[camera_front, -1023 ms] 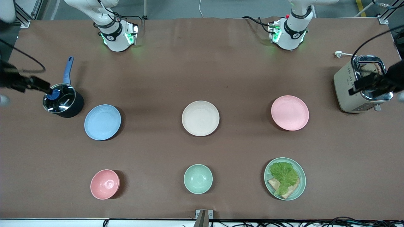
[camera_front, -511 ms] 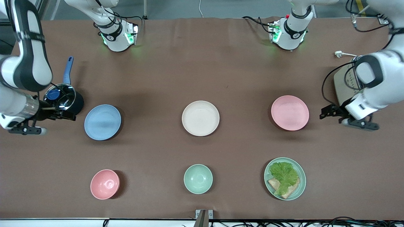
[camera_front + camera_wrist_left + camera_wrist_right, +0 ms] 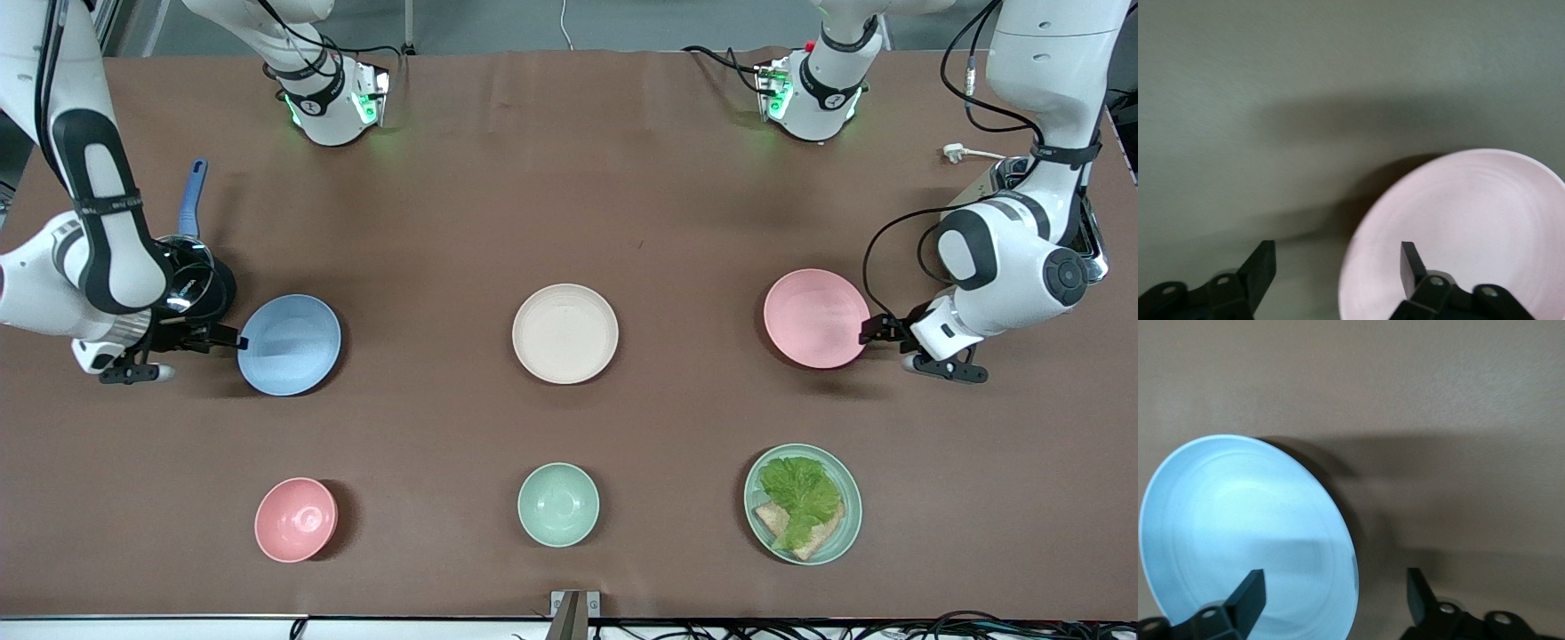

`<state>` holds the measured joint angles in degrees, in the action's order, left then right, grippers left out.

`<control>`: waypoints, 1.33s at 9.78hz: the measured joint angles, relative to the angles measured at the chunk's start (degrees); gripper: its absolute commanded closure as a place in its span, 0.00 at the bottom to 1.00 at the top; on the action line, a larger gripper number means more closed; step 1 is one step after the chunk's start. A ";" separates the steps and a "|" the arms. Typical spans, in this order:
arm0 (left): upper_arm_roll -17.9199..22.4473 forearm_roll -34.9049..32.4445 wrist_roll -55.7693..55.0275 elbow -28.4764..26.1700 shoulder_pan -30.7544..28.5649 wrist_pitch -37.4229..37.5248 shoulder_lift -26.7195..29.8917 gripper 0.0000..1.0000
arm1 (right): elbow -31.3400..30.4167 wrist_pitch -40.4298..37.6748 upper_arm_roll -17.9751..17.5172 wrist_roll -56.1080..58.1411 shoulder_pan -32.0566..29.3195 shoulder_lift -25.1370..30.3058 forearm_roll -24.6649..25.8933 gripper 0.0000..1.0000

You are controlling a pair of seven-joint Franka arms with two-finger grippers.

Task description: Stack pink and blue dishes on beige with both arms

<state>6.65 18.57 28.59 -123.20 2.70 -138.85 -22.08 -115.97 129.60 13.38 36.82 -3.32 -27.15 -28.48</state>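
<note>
The beige plate (image 3: 564, 333) lies mid-table. The pink plate (image 3: 816, 317) (image 3: 1458, 233) rests toward the left arm's end, the blue plate (image 3: 289, 344) (image 3: 1248, 540) toward the right arm's end. My left gripper (image 3: 873, 333) (image 3: 1338, 263) is open at the pink plate's outer rim, one finger over the plate and one over the cloth. My right gripper (image 3: 233, 340) (image 3: 1336, 590) is open in the same way, straddling the blue plate's outer rim. Nothing is held.
A dark pot (image 3: 200, 284) with a blue handle stands close by the right arm. A toaster (image 3: 996, 191) sits under the left arm. Nearer the front camera are a pink bowl (image 3: 295, 519), a green bowl (image 3: 557, 504) and a green plate of lettuce and bread (image 3: 803, 503).
Both arms have swung in from the table's ends and come down. Each gripper has moved from beside its plate to the plate's outer rim. The plates have not moved.
</note>
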 measured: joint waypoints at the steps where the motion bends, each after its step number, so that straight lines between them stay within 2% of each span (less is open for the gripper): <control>1: -0.67 1.00 0.23 -0.97 0.01 0.00 -0.13 0.75 | -0.05 -0.01 0.21 0.66 0.00 -0.65 -0.61 0.34; 2: -1.08 1.71 0.50 -1.76 0.01 -0.01 -0.25 0.82 | -0.22 -0.16 0.34 0.81 0.00 -0.75 -0.72 0.40; 3: -1.13 2.00 0.55 -2.46 -0.07 -0.01 -0.36 0.86 | -0.49 -0.29 0.41 0.82 0.00 -0.75 -0.76 0.44; 4: -1.12 2.03 1.13 -3.01 -0.41 -0.01 -0.51 0.96 | -0.88 -0.32 0.44 0.82 0.00 -0.83 -0.78 0.50; 5: -1.12 2.07 2.30 -3.19 -0.73 0.04 -0.59 1.00 | -1.07 -0.33 0.45 0.83 0.00 -1.17 -1.22 0.56; 6: -1.12 2.65 3.89 -3.08 -0.98 0.58 -0.22 1.00 | -1.13 -0.33 0.48 0.98 0.00 -1.72 -1.83 0.71; 7: -1.11 2.81 4.38 -2.85 -1.20 1.66 0.51 1.00 | -1.18 -0.33 0.54 1.02 -0.01 -2.31 -2.00 0.96; 8: -1.11 2.87 4.38 -2.19 -1.32 4.52 1.98 1.00 | -1.16 -0.30 0.67 1.06 -0.04 -2.62 -2.10 0.99; 10: -1.97 2.90 3.24 0.35 -1.39 11.57 7.29 1.00 | -0.60 -1.83 1.07 1.05 -0.09 -2.58 -2.90 0.99; 11: -4.62 2.95 -0.24 1.25 -1.49 12.92 10.11 0.99 | 0.97 -5.37 1.83 0.90 -0.08 -2.33 -3.15 0.99; 13: -14.25 3.09 -14.95 5.64 -1.35 14.36 13.30 0.99 | 6.02 -14.32 3.81 -0.90 0.08 -2.15 -3.13 0.99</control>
<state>-7.60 21.67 13.64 -117.56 1.35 -124.50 -8.79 -109.95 115.28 17.19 35.92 -3.24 -29.29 -31.61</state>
